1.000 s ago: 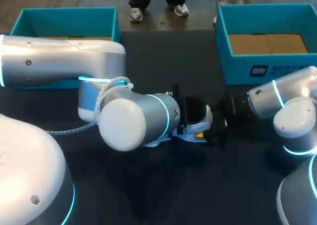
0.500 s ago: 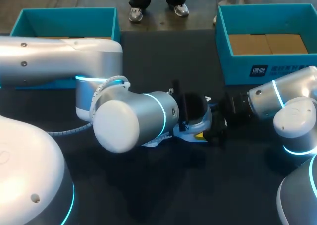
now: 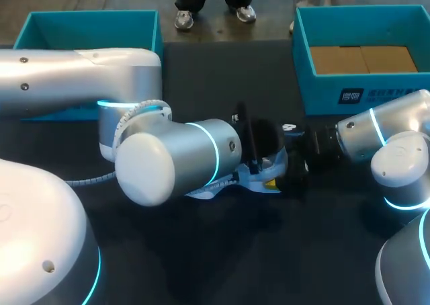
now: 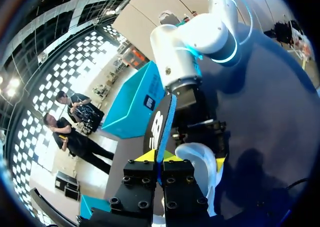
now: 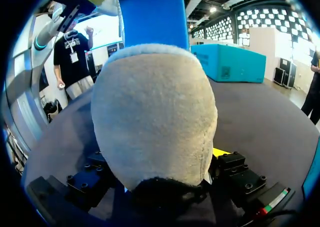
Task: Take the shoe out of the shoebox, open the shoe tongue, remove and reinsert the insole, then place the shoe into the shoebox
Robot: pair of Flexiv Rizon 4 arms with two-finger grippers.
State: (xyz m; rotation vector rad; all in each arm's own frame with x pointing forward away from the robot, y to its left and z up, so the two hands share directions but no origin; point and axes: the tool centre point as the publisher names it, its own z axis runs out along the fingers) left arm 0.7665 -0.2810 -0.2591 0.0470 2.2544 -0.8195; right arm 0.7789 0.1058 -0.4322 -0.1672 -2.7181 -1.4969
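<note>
While the left pincer (image 4: 159, 157) is clenching the black, blue-edged insole (image 4: 161, 127) upright between its yellow tips, the right pincer (image 5: 156, 163) is gripping the pale shoe (image 3: 274, 164) from both sides at its fuzzy end. The shoe is lying on the dark bench (image 3: 201, 251) between the two arms, outside the teal shoebox (image 3: 321, 93), and the insole is standing up just over it.
</note>
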